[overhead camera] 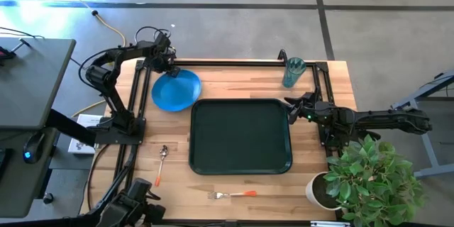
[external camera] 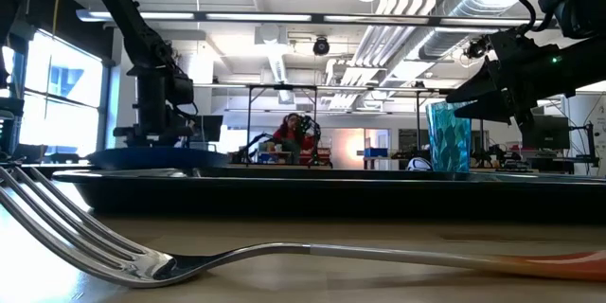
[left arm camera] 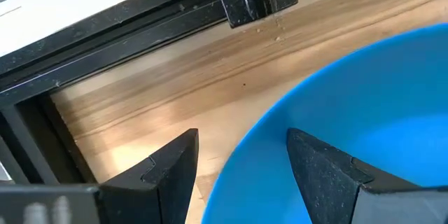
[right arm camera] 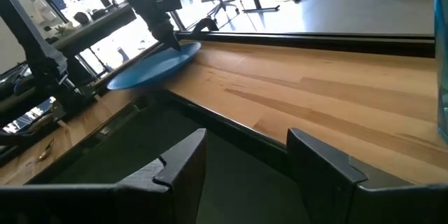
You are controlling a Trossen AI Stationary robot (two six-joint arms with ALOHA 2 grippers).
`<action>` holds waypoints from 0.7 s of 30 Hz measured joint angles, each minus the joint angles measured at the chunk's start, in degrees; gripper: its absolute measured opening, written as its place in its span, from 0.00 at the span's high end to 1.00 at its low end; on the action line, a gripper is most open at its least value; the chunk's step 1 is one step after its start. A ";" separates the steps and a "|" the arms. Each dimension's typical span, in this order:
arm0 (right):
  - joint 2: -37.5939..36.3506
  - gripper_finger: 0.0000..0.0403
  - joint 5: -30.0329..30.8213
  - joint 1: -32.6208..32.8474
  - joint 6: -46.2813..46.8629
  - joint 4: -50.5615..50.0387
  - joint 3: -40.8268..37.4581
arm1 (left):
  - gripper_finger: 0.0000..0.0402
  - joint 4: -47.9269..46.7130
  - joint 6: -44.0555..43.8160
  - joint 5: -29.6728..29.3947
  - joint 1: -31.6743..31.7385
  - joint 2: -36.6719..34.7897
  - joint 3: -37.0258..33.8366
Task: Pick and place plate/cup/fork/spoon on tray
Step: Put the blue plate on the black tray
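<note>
The blue plate [overhead camera: 176, 90] lies on the table by the far left corner of the dark tray [overhead camera: 241, 136]. My left gripper [overhead camera: 165, 64] is open at the plate's far rim [left arm camera: 245, 147], pointing down. One finger [left arm camera: 171, 171] stands outside the rim and the other [left arm camera: 325, 171] over the plate. My right gripper [overhead camera: 289, 108] is open and empty over the tray's far right corner. The teal cup [overhead camera: 293, 72] stands upright just beyond it. The spoon [overhead camera: 162, 162] lies left of the tray. The fork [overhead camera: 230, 194] lies near the table's front edge.
A potted plant [overhead camera: 365, 177] stands at the table's near right corner. A black frame rail [overhead camera: 234, 62] runs along the far edge, close behind the plate and the cup. The tray's inside [right arm camera: 140, 147] holds nothing. A person sits in the room far behind the table [external camera: 292, 134].
</note>
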 joint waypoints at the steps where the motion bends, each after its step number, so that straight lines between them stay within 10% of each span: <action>1: 0.00 0.53 -0.01 0.00 0.01 0.00 0.00 | 0.48 0.00 0.11 0.03 0.00 0.00 0.00; 21: 0.00 0.53 -1.93 0.01 0.92 0.02 0.00 | 0.49 -5.53 10.12 10.29 0.13 0.11 1.95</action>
